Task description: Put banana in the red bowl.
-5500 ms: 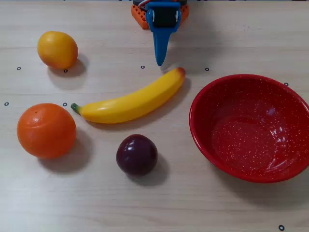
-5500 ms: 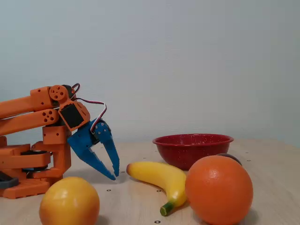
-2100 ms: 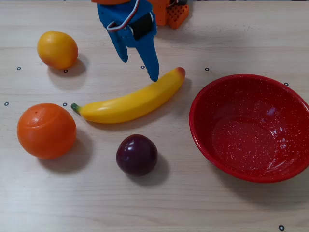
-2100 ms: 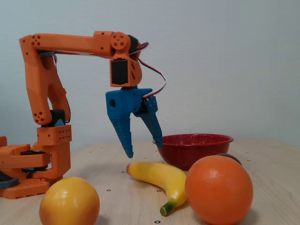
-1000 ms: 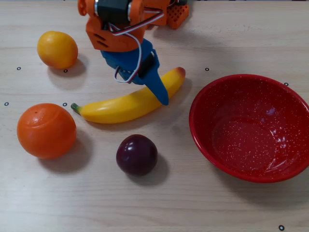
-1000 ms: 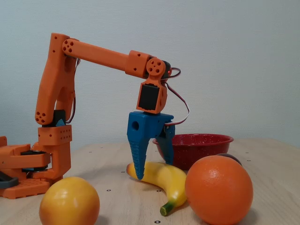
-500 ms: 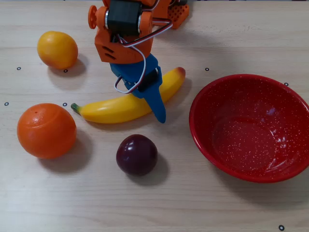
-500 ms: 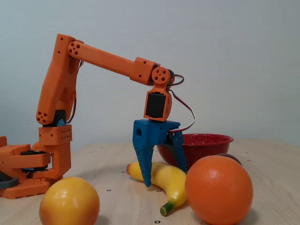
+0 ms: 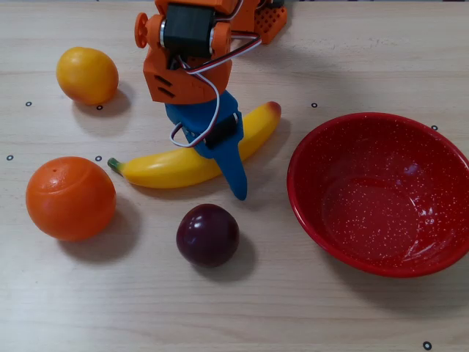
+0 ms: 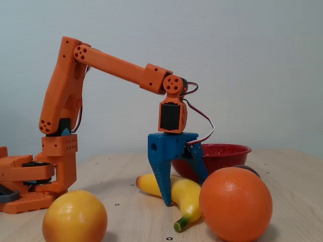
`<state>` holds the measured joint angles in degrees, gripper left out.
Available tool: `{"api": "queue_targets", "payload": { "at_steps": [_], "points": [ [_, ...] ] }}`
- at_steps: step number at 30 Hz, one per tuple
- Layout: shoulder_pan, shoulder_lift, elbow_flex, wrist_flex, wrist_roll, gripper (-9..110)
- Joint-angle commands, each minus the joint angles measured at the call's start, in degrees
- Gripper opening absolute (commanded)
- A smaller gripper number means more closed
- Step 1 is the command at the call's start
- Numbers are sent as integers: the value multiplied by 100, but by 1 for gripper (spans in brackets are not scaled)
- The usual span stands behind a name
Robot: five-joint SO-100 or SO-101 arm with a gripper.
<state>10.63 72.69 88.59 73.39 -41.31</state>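
The yellow banana (image 9: 161, 167) lies on the table between the fruits, green stem to the left in the overhead view. My blue gripper (image 9: 227, 167) is down over its middle, open, with one finger on each side. The near fingertip (image 9: 239, 193) reaches the table in front of the banana (image 10: 185, 201). In the fixed view my gripper (image 10: 182, 190) straddles it, and the far finger is partly hidden behind the orange. I cannot tell whether the fingers touch the banana. The red bowl (image 9: 294, 180) sits empty at the right, and its rim (image 10: 227, 149) shows behind the gripper.
A large orange (image 9: 71, 198) sits left of the banana's stem and fills the foreground (image 10: 235, 203). A yellow-orange fruit (image 9: 87, 75) lies at the back left. A dark plum (image 9: 208, 235) rests just in front of the near fingertip. The arm's base (image 10: 30, 176) stands at the far edge.
The gripper has come down from above the banana and slid across it, so its open fingers now straddle the middle. The banana, bowl and other fruit stay put.
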Motion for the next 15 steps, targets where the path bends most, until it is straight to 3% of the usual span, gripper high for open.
{"api": "queue_targets", "payload": {
  "at_steps": [1,15],
  "points": [
    [-88,158,-114,-105,149,40],
    [-44,70,-18,-132,141,37]
  ]
}}
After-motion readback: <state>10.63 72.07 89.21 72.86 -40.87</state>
